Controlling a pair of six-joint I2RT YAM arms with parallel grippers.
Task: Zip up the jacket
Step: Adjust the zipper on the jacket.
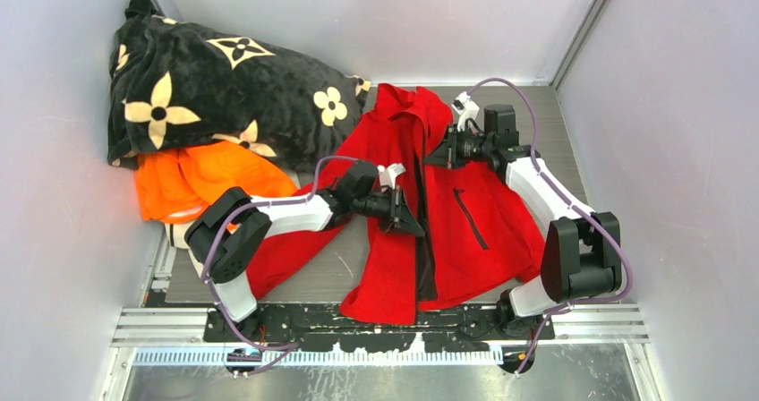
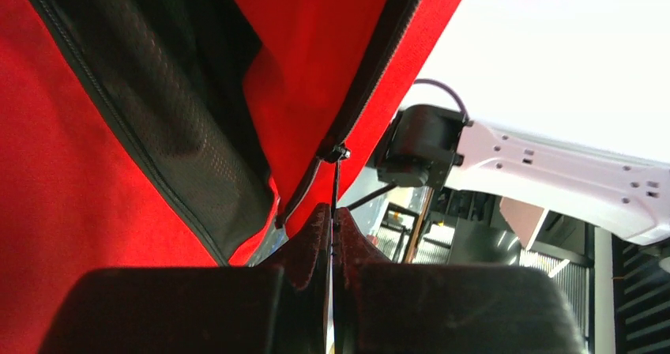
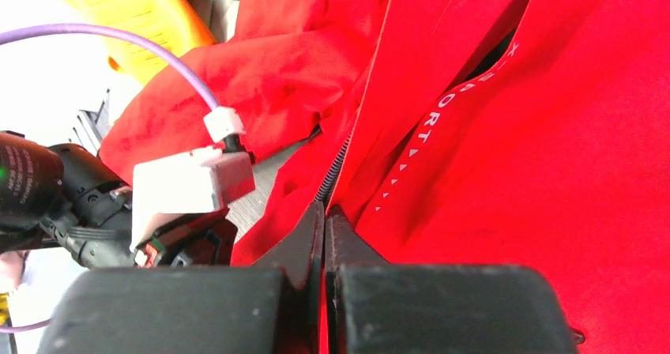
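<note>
top external shows the jacket (image 1: 465,231) spread out in the middle of the worktop (image 1: 349,271). the front's open, the collar points at the far wall, and one sleeve trails off to the left under my left arm. the flower-print blanket (image 1: 224,88) and an orange garment (image 1: 197,182) are piled in the far-left corner, right beside the collar end but not in my way.

left jaws are pinched fully together on the zip pull (image 2: 335,188). in the left wrist view it's a thin dark tab running from the slider (image 2: 338,153) straight down into the jaws. the slider sits on one of the two front edges, with dark mesh lining (image 2: 182,133) showing on one side. right jaws are closed too, clamped on the red front edge right next to the zip teeth (image 3: 336,172), nearer the collar than the left.

handling-wise i'd call this thing light and totally floppy. it's thin fabric with no stiffness, so it'll bunch up and drag along rather than resist. my guess is the slider jams unless that edge is held taut against the pull. the tab is tiny and looks slick, so it's easy to lose from a pinch. best holds imo are what i've got: tab in one, front edge right by the teeth in the other, not out on loose cloth where it'd only stretch.
</note>
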